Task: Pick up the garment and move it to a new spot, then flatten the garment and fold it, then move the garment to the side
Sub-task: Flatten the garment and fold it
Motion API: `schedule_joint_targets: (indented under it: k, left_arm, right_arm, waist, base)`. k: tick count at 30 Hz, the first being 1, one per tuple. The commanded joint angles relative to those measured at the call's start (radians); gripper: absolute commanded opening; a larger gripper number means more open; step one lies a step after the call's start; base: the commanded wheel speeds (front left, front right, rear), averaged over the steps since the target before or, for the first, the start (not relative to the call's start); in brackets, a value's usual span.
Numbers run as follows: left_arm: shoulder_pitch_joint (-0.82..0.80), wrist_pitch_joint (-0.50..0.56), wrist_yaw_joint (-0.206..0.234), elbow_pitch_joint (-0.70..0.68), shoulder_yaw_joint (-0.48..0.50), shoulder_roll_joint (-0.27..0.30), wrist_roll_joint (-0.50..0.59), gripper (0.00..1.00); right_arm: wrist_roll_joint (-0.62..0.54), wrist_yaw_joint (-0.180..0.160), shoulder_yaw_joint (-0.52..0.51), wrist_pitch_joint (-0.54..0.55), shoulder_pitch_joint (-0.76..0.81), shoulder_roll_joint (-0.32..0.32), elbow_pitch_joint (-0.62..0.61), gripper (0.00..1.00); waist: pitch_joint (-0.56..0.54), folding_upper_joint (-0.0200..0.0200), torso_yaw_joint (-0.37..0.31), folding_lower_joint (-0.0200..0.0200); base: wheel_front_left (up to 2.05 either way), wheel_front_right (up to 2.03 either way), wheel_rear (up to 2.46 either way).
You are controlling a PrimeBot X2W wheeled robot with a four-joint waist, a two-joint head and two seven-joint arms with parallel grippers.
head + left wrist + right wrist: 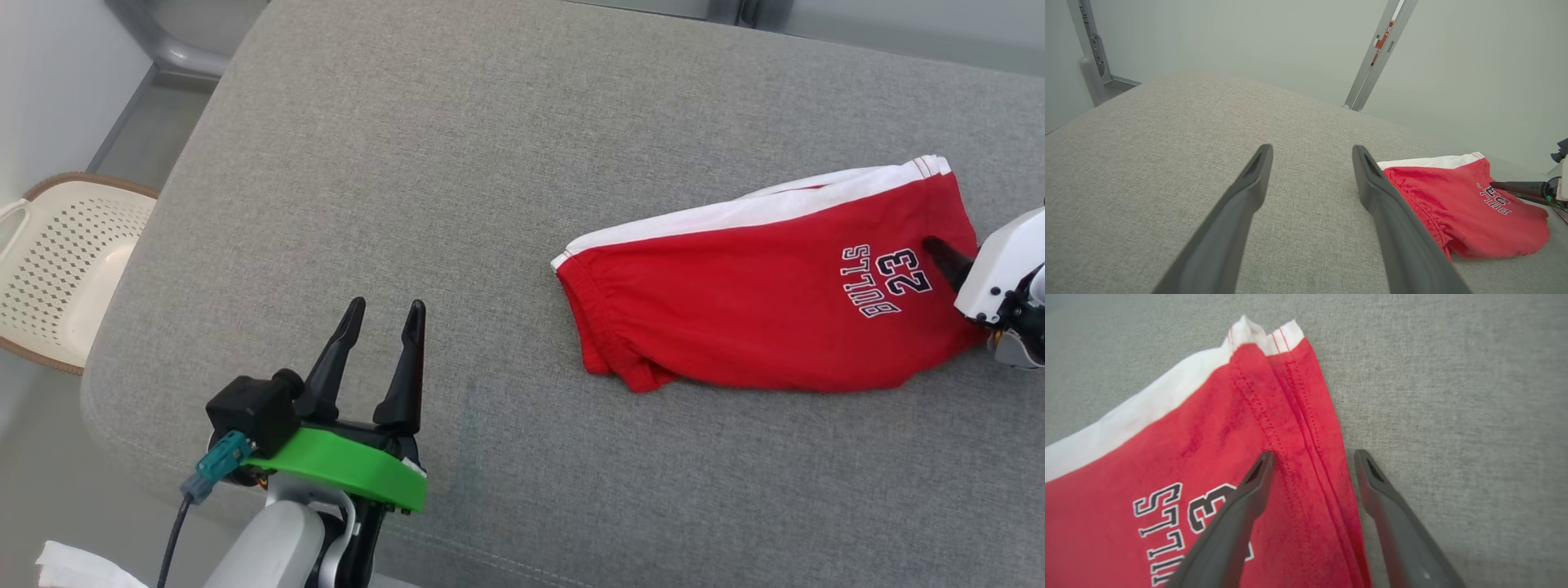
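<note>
Garment: red shorts (767,302), with a white side stripe (735,214) and a "BULLS 23" print (886,282).
Place: the shorts lie flat on the right part of the grey cushion (457,163), waistband (596,335) toward the middle and leg hem (1306,428) toward the robot's right.
Left gripper (385,306): jaws apart and holding nothing. It is over bare cushion, well apart from the shorts.
Right gripper (1314,455): jaws apart, straddling the leg hem. One finger is over the red cloth, the other over the cushion just beside the edge. Whether either touches cannot be told.
Handling: the shorts are probably light, soft knit cloth. They would be limp, drape from any single hold, and likely drag rather than slide on the rough weave.
Hold: the stitched leg hem looks firmest, since its doubled layers give the fingers something to bite. The gathered waistband is the matching hold at the other end.
Caution: a pinch may catch only the top layer, and the shorts would then open as they rise.
</note>
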Motion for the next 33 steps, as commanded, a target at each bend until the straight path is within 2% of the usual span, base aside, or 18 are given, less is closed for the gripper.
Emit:
schedule_joint_targets:
  k: [1, 3, 4, 5, 6, 15, 19, 26, 33]
  left_arm:
    - [0.019, -0.002, -0.012, 0.010, 0.009, -0.009, 0.013, 1.00]
    - [0.018, -0.002, -0.022, 0.018, 0.020, -0.019, 0.024, 1.00]
    - [0.019, -0.002, -0.026, 0.022, 0.022, -0.024, 0.029, 1.00]
    - [0.020, -0.002, -0.033, 0.027, 0.025, -0.028, 0.036, 1.00]
    - [0.020, -0.002, -0.035, 0.030, 0.027, -0.032, 0.040, 1.00]
    - [0.027, -0.003, -0.057, 0.051, 0.066, -0.050, 0.076, 1.00]
    - [0.044, -0.002, -0.052, 0.048, 0.092, -0.045, 0.105, 1.00]
    - [0.077, -0.002, -0.041, 0.031, 0.149, -0.053, 0.153, 1.00]
    - [0.111, -0.002, -0.052, 0.032, 0.187, -0.081, 0.193, 1.00]
  right_arm:
    - [0.019, 0.000, 0.005, 0.022, 0.020, 0.017, 0.003, 1.00]
    - [0.017, 0.000, 0.005, 0.010, 0.020, 0.017, -0.004, 1.00]
    - [0.024, 0.000, 0.000, 0.000, 0.021, 0.019, -0.010, 0.75]
    - [0.027, 0.000, -0.006, -0.014, 0.024, 0.020, -0.018, 0.16]
    - [0.027, 0.000, -0.007, -0.027, 0.026, 0.018, -0.023, 0.00]
    - [0.073, 0.000, -0.070, -0.215, 0.082, -0.008, -0.071, 0.00]
    - [0.098, 0.000, -0.098, -0.287, 0.134, -0.019, -0.120, 0.00]
    - [0.118, 0.000, -0.122, -0.356, 0.195, -0.024, -0.188, 0.00]
    - [0.110, 0.000, -0.138, -0.385, 0.205, -0.013, -0.185, 0.00]
  waist:
    - [-0.001, 0.0000, -0.001, 0.0000]
    - [0.000, 0.0000, -0.004, 0.0000]
    - [0.000, 0.0000, -0.006, 0.0000]
    - [-0.001, 0.0000, -0.011, 0.0000]
    - [-0.002, 0.0000, -0.015, 0.0000]
    - [-0.042, 0.0000, -0.077, 0.0000]
    - [-0.064, 0.0000, -0.117, 0.0000]
    - [-0.096, 0.0000, -0.206, 0.0000]
    - [-0.118, 0.0000, -0.269, 0.0000]
  base:
    - [0.00, 0.00, 0.00]
    - [0.00, 0.00, 0.00]
    - [0.00, 0.00, 0.00]
    - [0.00, 0.00, 0.00]
    - [0.00, 0.00, 0.00]
    - [0.00, 0.00, 0.00]
    - [0.00, 0.00, 0.00]
    - [0.00, 0.00, 0.00]
    - [0.00, 0.00, 0.00]
